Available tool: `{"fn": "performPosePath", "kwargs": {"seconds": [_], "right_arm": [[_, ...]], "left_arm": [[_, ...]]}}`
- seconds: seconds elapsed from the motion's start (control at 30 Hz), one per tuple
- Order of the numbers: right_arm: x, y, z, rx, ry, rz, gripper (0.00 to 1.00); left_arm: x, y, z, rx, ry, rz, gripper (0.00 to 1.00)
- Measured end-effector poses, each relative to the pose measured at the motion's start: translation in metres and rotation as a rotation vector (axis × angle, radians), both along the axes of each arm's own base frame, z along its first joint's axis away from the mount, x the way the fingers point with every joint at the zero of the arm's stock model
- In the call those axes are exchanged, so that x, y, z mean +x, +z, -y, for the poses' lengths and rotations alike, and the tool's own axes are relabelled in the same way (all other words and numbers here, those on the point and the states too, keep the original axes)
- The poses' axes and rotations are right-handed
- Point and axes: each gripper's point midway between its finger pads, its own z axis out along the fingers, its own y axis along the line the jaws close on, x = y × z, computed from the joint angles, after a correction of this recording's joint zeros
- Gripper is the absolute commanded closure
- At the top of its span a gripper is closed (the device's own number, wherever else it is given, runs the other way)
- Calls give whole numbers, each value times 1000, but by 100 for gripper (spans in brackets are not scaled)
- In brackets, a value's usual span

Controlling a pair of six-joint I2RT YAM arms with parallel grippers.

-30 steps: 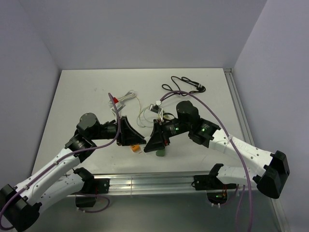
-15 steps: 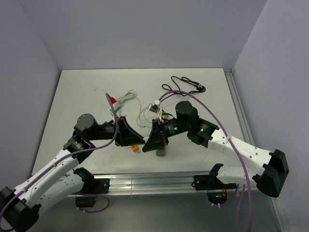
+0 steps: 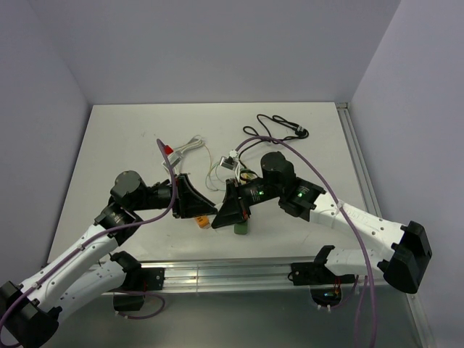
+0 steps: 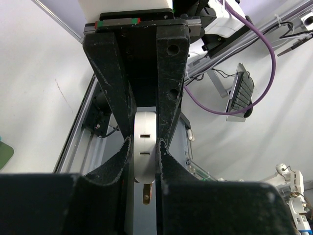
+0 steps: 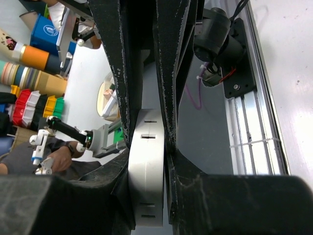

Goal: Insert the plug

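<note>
Aluminium rail (image 3: 217,272) sits tight at bottom of frame, so little room that way. Lower centre: left pincer (image 4: 145,164) clamped on plug (image 4: 145,142), prong showing. Right pincer (image 5: 146,142) clamped on white socket block (image 5: 145,181). Tips nearly meet, so this looks pre-mating. Next move likely needs prong-to-slot alignment, then a straight push. Orange piece (image 3: 204,222) and green piece (image 3: 240,230) crowd the tips. Cables (image 3: 279,125) farther up the bench (image 3: 130,138), well apart.

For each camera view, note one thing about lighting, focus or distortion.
Top external: even, soft light, faint shadows on the table, all sharp. Left wrist: the white plug is bright and clear; the dark mass along the bottom edge is blurred. Right wrist: white slotted piece sharp, bottom edge equally blurred.
</note>
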Motion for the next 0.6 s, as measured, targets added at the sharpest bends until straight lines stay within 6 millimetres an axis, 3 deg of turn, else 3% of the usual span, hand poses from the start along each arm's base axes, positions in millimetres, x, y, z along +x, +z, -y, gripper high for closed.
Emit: {"fn": "performPosePath", "kwargs": {"seconds": [0.1, 0.17, 0.2, 0.23, 0.27, 0.3, 0.4, 0.5, 0.6], "right_arm": [[0, 0, 0, 1, -2, 4, 74], [1, 0, 0, 2, -6, 8, 96], [1, 0, 0, 1, -7, 9, 100], [1, 0, 0, -1, -10, 10, 100], [2, -1, 0, -4, -15, 11, 100], [3, -1, 0, -10, -21, 12, 100], [10, -4, -3, -40, -70, 15, 100], [22, 0, -7, -69, -122, 38, 100], [39, -4, -12, -118, -185, 57, 100]], "left_arm": [[0, 0, 0, 0, 1, 0, 100], [0, 0, 0, -1, 2, -1, 100], [0, 0, 0, -1, 2, -1, 100], [1, 0, 0, 0, 4, -2, 94], [1, -1, 0, 3, 6, -4, 81], [2, -2, 0, 8, 11, -6, 48], [13, -7, -1, 44, 87, -5, 1], [38, -12, -10, 131, 276, -51, 1], [62, -3, -36, 186, 526, -60, 0]]}}
